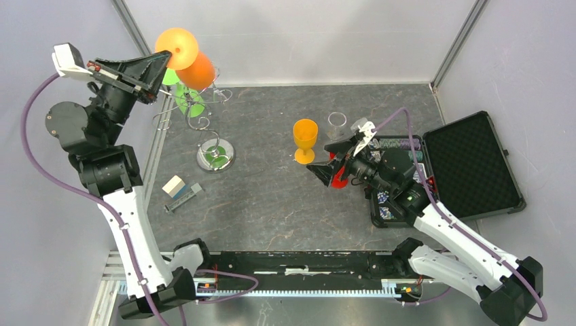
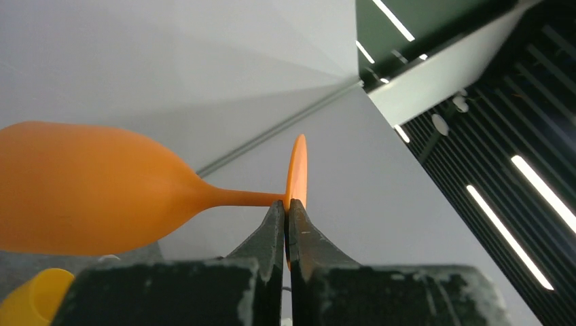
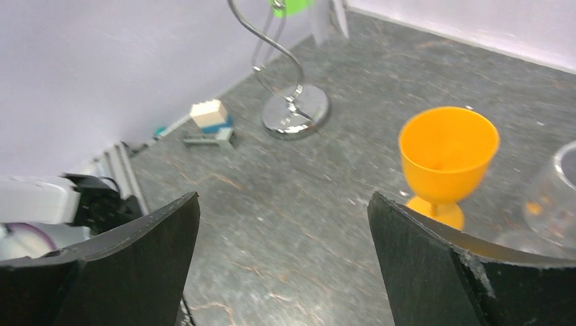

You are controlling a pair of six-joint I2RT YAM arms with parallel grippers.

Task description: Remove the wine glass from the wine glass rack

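An orange wine glass [image 1: 196, 70] is held sideways, high at the back left, its round foot [image 1: 176, 46] toward the wall. My left gripper [image 1: 165, 61] is shut on the rim of that foot, seen edge-on in the left wrist view [image 2: 296, 170], with the bowl [image 2: 81, 187] out to the left. The silver wire rack [image 1: 206, 125] stands just below on its round shiny base [image 1: 216, 158]. The glass's bowl is right beside the rack's top hooks. A green glass [image 1: 189, 102] hangs on the rack. My right gripper [image 1: 323, 170] is open and empty [image 3: 282, 204] over the table.
A yellow-orange goblet [image 1: 305, 139] [image 3: 448, 153] and a clear glass [image 1: 336, 124] [image 3: 553, 197] stand mid-table by my right gripper. An open black case [image 1: 469, 163] lies at the right. A small block [image 1: 174, 185] and a grey tool [image 1: 185, 197] lie front left of the rack.
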